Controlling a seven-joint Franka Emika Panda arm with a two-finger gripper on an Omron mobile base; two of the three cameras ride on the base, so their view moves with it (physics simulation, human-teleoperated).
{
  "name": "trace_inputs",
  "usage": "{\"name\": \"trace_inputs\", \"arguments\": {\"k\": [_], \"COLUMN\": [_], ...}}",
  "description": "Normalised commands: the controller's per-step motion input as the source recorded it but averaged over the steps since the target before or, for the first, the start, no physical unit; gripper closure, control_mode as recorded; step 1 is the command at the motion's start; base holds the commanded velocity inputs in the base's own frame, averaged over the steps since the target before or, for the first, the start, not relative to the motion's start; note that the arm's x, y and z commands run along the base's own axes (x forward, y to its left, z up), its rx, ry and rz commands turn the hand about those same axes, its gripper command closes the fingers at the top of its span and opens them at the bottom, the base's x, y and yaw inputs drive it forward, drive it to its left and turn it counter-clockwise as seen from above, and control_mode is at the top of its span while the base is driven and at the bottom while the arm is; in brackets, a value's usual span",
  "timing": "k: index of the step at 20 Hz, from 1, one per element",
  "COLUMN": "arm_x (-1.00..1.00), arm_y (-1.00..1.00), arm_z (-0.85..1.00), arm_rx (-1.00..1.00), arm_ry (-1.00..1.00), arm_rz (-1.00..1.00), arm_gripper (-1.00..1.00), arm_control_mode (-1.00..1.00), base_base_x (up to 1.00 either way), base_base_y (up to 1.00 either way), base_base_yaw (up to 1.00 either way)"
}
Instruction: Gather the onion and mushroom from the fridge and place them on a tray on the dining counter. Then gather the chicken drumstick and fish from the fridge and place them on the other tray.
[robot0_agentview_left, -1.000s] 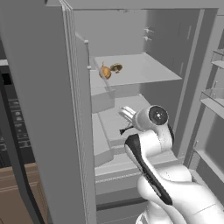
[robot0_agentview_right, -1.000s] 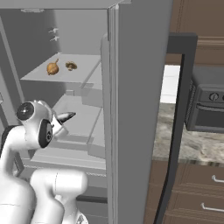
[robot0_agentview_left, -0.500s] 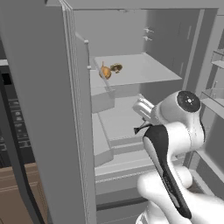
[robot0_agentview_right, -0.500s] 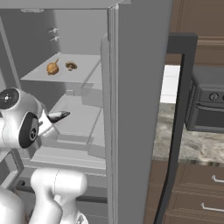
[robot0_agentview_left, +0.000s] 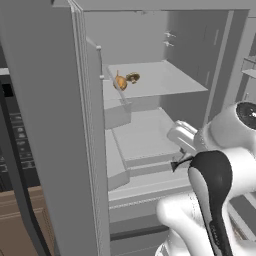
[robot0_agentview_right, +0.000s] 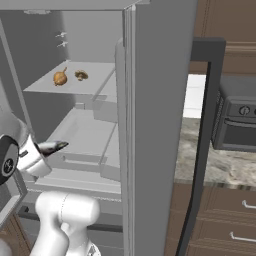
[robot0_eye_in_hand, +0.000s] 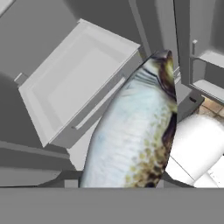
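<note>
The fridge (robot0_agentview_right: 160, 100) stands open in front of me. My gripper (robot0_agentview_right: 44, 149) is shut on the fish (robot0_eye_in_hand: 135, 127), a silvery-white body with brown speckles that rises from between the fingers in the hand view. The fish's dark tip (robot0_agentview_right: 56, 146) pokes out toward the lower shelves, and it shows as a dark point (robot0_agentview_left: 181, 164) below my hand in the left base view. On the upper shelf lie the round brown-orange onion (robot0_agentview_left: 120, 82) (robot0_agentview_right: 60, 77) and, beside it, the small brown mushroom (robot0_agentview_left: 133, 77) (robot0_agentview_right: 81, 75).
A pale open drawer (robot0_eye_in_hand: 74, 87) sits low in the fridge, under the fish. The left fridge door (robot0_agentview_left: 50, 130) and the right door with its bins (robot0_agentview_left: 247, 67) flank the opening. A dark oven (robot0_agentview_right: 235, 120) stands on a stone counter (robot0_agentview_right: 220, 160) to the right.
My arm has drawn back out of the fridge, to the right and toward the base, carrying the fish. The onion and mushroom have stayed on the shelf.
</note>
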Motion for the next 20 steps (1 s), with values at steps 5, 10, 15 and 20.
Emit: {"name": "trace_inputs", "arguments": {"k": [5,10,15,20], "arm_x": [-0.54,0.00,-0.36,-0.17], "arm_y": [-0.28,0.00,0.00,0.00], "arm_z": [0.32,0.00,-0.06,-0.04], "arm_rx": [0.00,0.00,0.00,0.00], "arm_ry": [-0.01,0.00,-0.05,-0.02], "arm_rz": [0.07,0.00,-0.01,-0.01], "arm_gripper": [1.00,1.00,1.00,1.00], "arm_control_mode": [-1.00,-1.00,-1.00,1.00], "base_base_x": [0.00,0.00,0.00,-0.80], "base_base_y": [0.00,0.00,0.00,0.00], "base_base_yaw": [0.00,0.00,0.00,-0.04]}}
